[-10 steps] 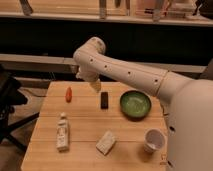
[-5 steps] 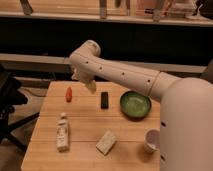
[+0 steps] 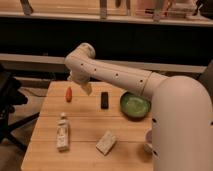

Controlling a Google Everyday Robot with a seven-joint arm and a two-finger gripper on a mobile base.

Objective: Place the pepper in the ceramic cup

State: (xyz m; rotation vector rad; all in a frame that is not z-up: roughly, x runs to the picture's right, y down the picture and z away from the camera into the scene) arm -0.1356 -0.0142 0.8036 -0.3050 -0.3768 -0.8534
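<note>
While I watch through the camera view, the gripper (image 3: 84,86) hangs above the tabletop (image 3: 85,120), just left of the black block (image 3: 104,100) and a touch farther back from it. Its jaws stand released, and I see nothing between them. The pale arm (image 3: 120,77) runs from the lower right of my view, over the block's far side, bends at a rounded joint and drops to the gripper.

I see the pepper (image 3: 69,93), small and red-orange, lying on the wood left of the black block, with the gripper between the two and apart from both. The ceramic cup (image 3: 147,142) sits well to the right of the block and nearer the camera. Only a pale sliver of it shows past the arm's bulk, so I cannot tell what is inside.

Just right of the block stands the green bowl (image 3: 135,106). Nearer the camera than the block lies a pale sponge-like piece (image 3: 105,142), and left of that a white tube (image 3: 62,132) on its side.
</note>
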